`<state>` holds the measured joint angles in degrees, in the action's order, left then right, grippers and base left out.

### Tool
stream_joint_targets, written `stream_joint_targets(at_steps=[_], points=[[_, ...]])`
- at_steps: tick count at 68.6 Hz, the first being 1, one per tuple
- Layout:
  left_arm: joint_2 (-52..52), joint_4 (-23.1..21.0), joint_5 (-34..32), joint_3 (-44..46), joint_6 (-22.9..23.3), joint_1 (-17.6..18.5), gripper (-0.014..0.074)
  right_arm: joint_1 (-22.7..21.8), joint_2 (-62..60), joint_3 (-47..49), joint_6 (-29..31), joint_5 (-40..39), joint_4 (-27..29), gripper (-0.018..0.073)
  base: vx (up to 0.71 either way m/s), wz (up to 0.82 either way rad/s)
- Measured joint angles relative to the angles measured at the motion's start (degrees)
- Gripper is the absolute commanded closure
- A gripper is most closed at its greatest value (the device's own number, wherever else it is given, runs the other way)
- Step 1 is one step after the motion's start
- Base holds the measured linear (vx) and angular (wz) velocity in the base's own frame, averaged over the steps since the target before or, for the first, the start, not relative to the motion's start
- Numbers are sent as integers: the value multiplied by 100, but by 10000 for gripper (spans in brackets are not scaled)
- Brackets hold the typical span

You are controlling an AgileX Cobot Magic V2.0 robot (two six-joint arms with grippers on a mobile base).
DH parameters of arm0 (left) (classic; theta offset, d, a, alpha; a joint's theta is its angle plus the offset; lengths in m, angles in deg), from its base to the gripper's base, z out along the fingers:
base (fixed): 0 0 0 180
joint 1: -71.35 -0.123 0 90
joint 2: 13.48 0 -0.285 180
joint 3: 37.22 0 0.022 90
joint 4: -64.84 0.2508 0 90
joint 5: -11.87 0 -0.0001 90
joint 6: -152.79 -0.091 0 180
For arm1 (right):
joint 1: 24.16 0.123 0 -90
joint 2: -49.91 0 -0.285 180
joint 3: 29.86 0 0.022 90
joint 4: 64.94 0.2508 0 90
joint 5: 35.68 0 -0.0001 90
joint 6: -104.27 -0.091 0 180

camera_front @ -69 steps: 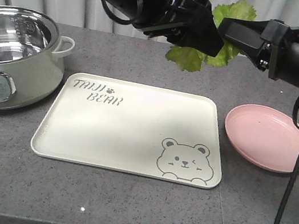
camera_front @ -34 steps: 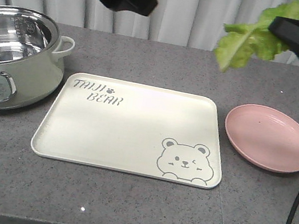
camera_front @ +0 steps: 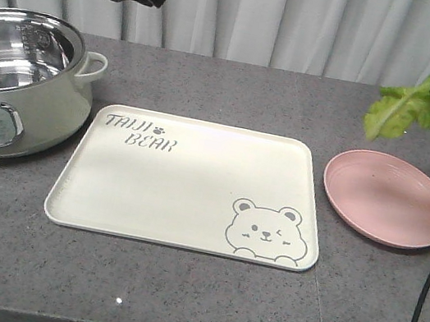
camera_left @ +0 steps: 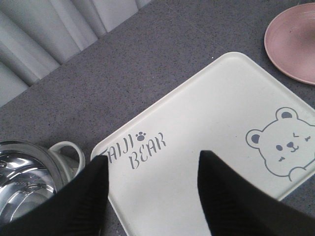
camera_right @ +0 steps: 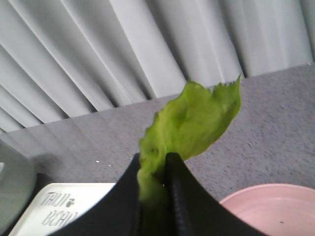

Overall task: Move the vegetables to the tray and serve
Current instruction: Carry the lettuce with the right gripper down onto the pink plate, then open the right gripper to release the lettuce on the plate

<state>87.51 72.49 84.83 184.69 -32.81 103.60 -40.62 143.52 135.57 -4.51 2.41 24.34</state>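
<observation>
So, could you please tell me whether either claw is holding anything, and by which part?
The right claw pinches the lettuce leaf by one end, the rest sticking out free. The left claw is open and empty.

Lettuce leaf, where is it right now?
The lettuce leaf hangs at the front view's far right, pinched in the right gripper, in the air near the far rim of the pink plate, clear of the tray.
</observation>
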Motion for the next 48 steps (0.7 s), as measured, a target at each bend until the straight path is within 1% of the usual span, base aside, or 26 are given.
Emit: stream_joint_targets(at_steps=[11, 22, 30, 36, 48], points=[[34, 0, 0, 0, 14, 0, 220, 0, 773, 0, 60, -250, -53, 565, 0, 0], [119, 0, 2, 0, 16, 0, 220, 0, 1388, 0, 338, -374, -151, 559, 0, 0], [152, 0, 2, 0, 21, 0, 220, 0, 1644, 0, 454, -410, -218, 526, 0, 0], [152, 0, 2, 0, 35, 0, 220, 0, 1783, 0, 475, -410, -323, 455, 0, 0], [152, 0, 2, 0, 35, 0, 220, 0, 1883, 0, 475, -410, -579, 218, 0, 0]])
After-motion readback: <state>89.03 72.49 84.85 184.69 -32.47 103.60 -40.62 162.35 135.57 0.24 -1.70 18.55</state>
